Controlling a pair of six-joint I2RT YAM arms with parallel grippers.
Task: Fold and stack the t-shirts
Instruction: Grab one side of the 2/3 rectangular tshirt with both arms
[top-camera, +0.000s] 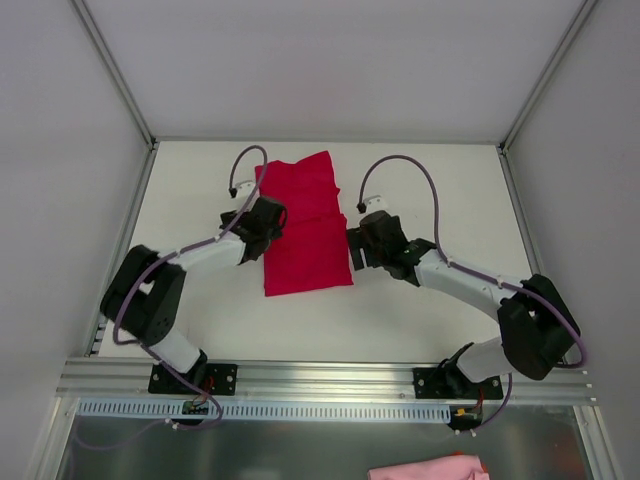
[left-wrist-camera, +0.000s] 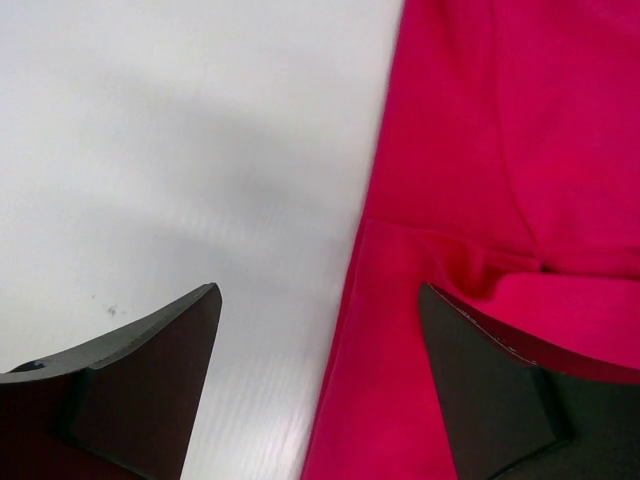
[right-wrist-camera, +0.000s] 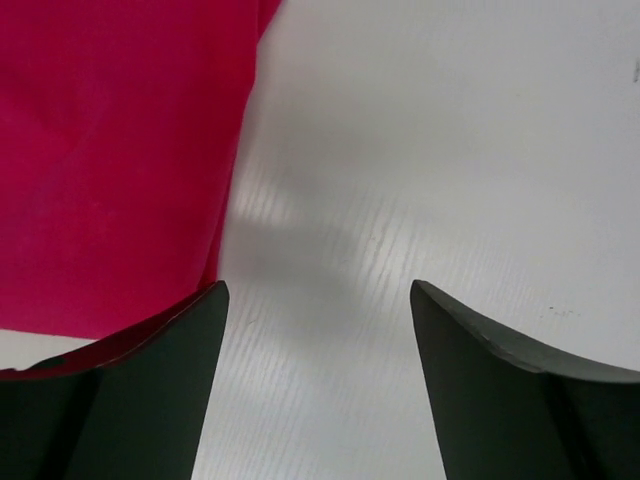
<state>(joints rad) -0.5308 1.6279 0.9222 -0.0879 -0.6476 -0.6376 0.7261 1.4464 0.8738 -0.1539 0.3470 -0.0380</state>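
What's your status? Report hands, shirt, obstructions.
Left hand open at left edge of crimson-red cloth t-shirt. Right hand open at its right edge. Shirt folded lengthwise, flat on white table. Nothing in the way.

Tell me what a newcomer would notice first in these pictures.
The crimson t-shirt, folded into a long strip in the middle of the white table. The left gripper and right gripper flank it, both open, one at each long edge. A pink cloth peeks in at the overhead view's bottom.
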